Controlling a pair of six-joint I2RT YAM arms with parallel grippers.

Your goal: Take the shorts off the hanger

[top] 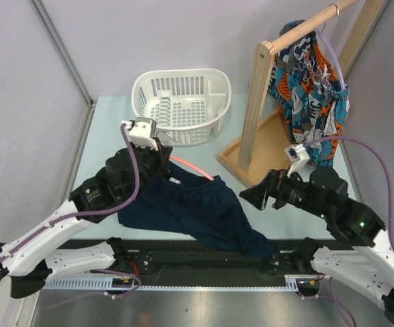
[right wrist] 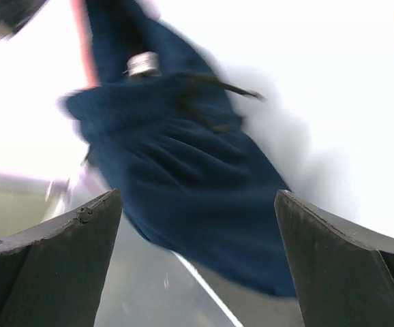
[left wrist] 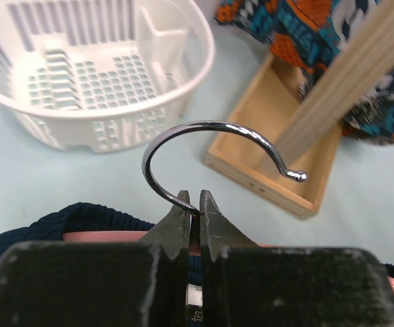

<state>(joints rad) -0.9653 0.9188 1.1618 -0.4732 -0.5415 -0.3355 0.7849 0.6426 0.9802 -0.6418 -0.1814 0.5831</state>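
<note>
Shorts (top: 307, 88) on the hanger (top: 335, 61), far right, look soft and light; lower hem seems best hold. Left gripper (left wrist: 195, 206) clamps a metal hook (left wrist: 210, 128); right gripper (right wrist: 197, 197) stands open.

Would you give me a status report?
Left gripper shut on pink hanger's hook. Right gripper open, near navy garment. Board shorts on lavender hanger, on wooden rack.

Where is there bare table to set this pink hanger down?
Widest bare table lies left of the basket, toward the left wall. A narrower strip runs between basket and rack base. The middle is crowded by the navy garment; the right side by the right pincer and hanging shorts.
</note>
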